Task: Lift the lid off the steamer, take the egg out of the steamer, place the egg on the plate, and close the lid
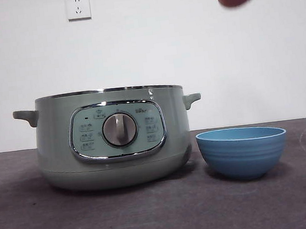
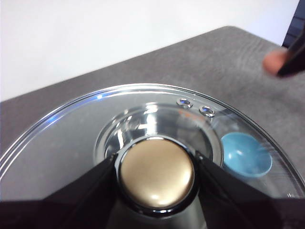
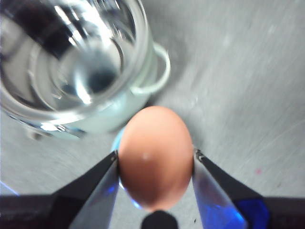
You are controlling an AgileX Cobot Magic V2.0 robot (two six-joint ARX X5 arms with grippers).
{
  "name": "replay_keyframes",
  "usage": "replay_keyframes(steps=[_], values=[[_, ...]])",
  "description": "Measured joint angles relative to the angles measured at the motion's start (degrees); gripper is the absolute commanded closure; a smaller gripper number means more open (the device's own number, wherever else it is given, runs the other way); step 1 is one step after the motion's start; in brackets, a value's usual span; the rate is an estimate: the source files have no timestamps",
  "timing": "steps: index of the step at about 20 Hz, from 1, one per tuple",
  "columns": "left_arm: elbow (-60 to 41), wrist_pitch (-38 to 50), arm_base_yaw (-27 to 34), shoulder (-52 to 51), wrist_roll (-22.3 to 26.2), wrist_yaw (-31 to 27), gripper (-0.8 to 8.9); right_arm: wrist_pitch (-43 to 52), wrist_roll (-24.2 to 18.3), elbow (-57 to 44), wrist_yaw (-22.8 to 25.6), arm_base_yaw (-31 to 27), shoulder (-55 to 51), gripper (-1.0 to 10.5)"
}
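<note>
The desk (image 1: 33,227) is a dark grey surface running back to a white wall (image 1: 145,43) with two sockets on it. The steamer (image 1: 111,138) stands on the desk left of centre in the front view, sage-green, its chrome-framed panel and dial facing the camera, its top open with no cover on it. The lid (image 2: 71,143) is off the pot and held up in the air: the left wrist view looks down through its clear glass, with the chrome rim curving across and two small vent holes near the far edge. The left gripper (image 2: 156,172) is closed on the lid's knob, one black jaw pressed against each side of it; under this light the knob looks tan. The blue bowl (image 1: 242,151) sits on the desk just beside the steamer on its right, apart from it, and looks empty from the left wrist view, where it shows through the glass. The right gripper (image 3: 156,164) is high up, seen at the top right corner of the front view above the bowl; its jaws are closed on the egg (image 3: 155,156), one on each flank. The egg is brown, whole, clear of the pot and off the desk. In the right wrist view the steamer lies blurred below it, and a pale blue edge peeks out just behind the egg
</note>
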Motion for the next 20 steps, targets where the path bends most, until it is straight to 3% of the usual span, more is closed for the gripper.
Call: replay_keyframes(steps=[6,10,20], values=[[0.0,4.9,0.0,7.1,0.0,2.3,8.22,15.7,-0.2,-20.1,-3.1,0.0,0.1,9.6],[0.0,6.3,0.0,9.9,0.0,2.3,8.22,24.6,-0.2,-28.1,-3.1,0.0,1.2,9.6],[0.0,9.0,0.0,11.4,0.0,2.3,8.22,31.4,-0.2,-30.6,-3.1,4.2,13.5,9.6]])
